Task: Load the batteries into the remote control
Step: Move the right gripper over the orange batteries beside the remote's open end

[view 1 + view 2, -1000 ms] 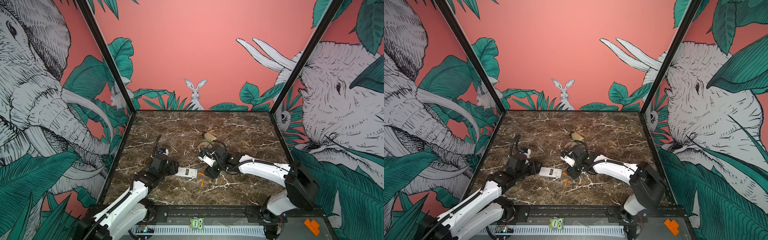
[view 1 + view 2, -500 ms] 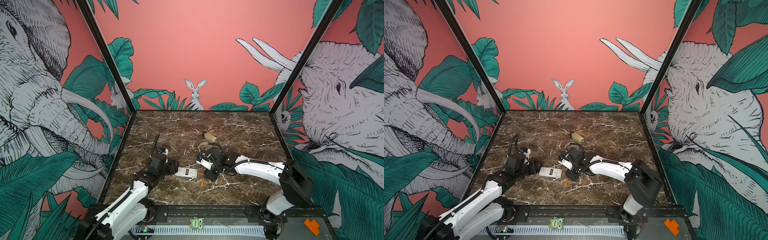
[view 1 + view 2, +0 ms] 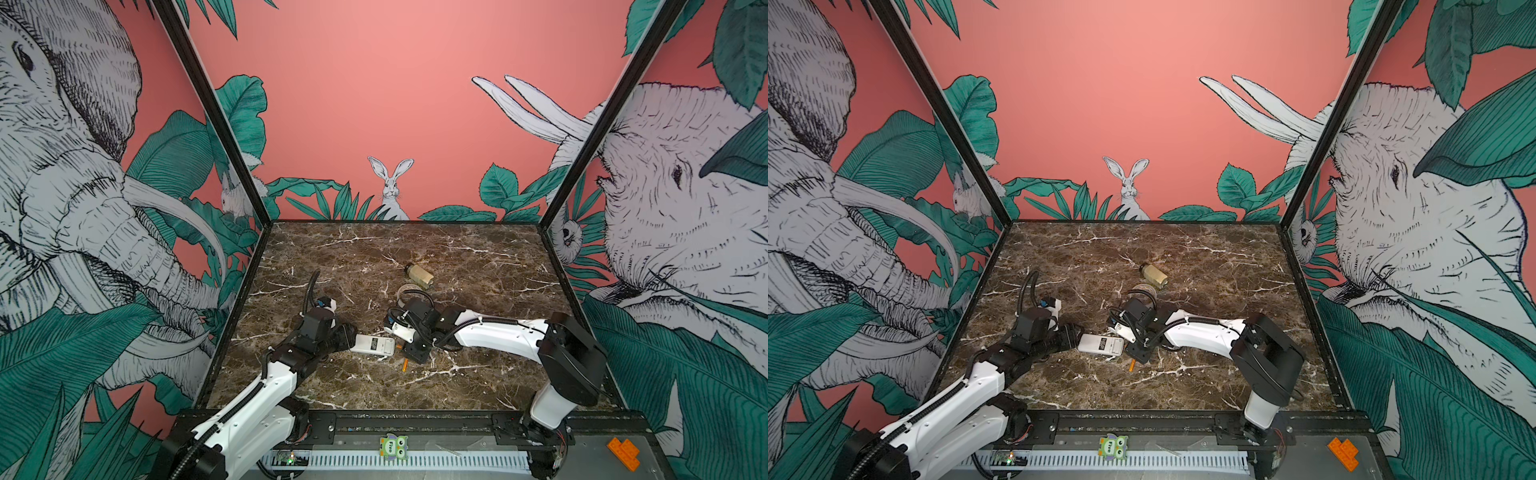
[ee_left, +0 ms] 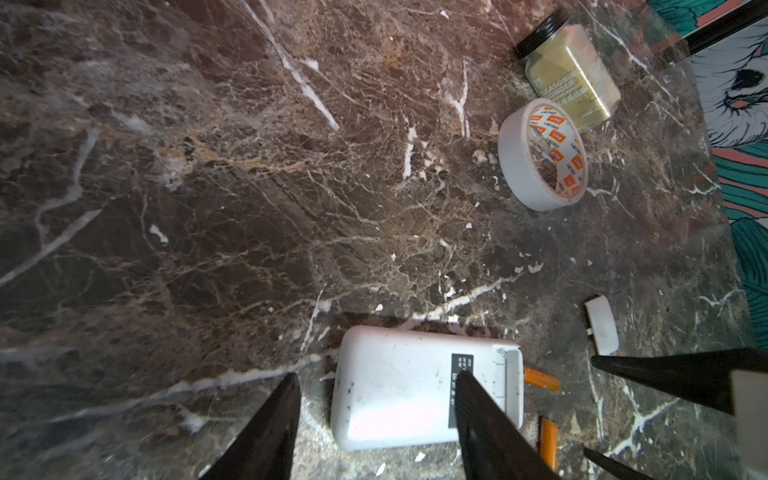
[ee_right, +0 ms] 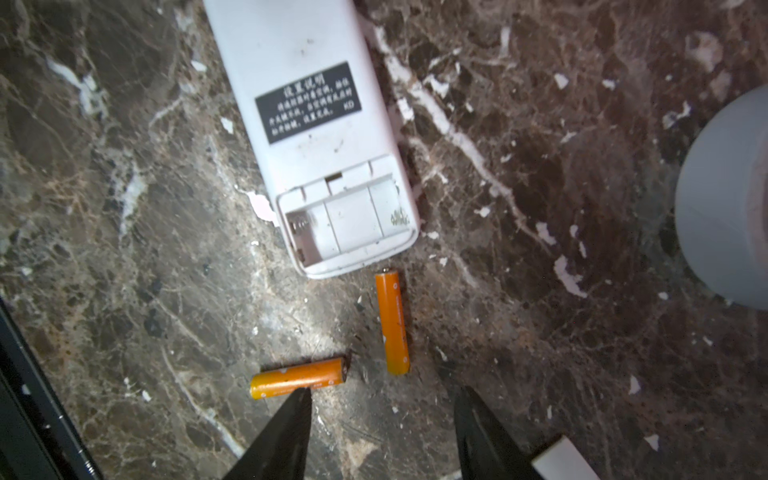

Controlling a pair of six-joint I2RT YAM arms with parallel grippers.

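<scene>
Starting at the left, little has altered. The left gripper (image 4: 378, 375) sits at the closed end of the remote control (image 3: 372, 345) just as it did a second ago, and the remote control has not budged. The change is on the other side: the right gripper (image 5: 382, 392) has slid in toward the remote control's open end and dropped lower, so it now hangs over the batteries (image 5: 392, 322). I'd read that as the approach for a first pickup being nearly finished. Loading has not begun, since the compartment (image 5: 349, 220) is bare (its little white cover (image 4: 601, 328) lies loose on the marble table (image 4: 208, 166), out beyond that same open end).

As for the jaws, the left pair stand spread and clamp nothing. One finger is just off the remote control's closed end and the other is over its white back by the dark label. Whether that tip presses down I cannot tell.

Both batteries lie on the table just past the remote control's open end, one pointing at it and the second crosswise a bit farther out. The right jaws are parted and empty. One fingertip (image 5: 297, 415) is just short of the crosswise battery, and the near end of the other battery is roughly in line with the gap.
</scene>
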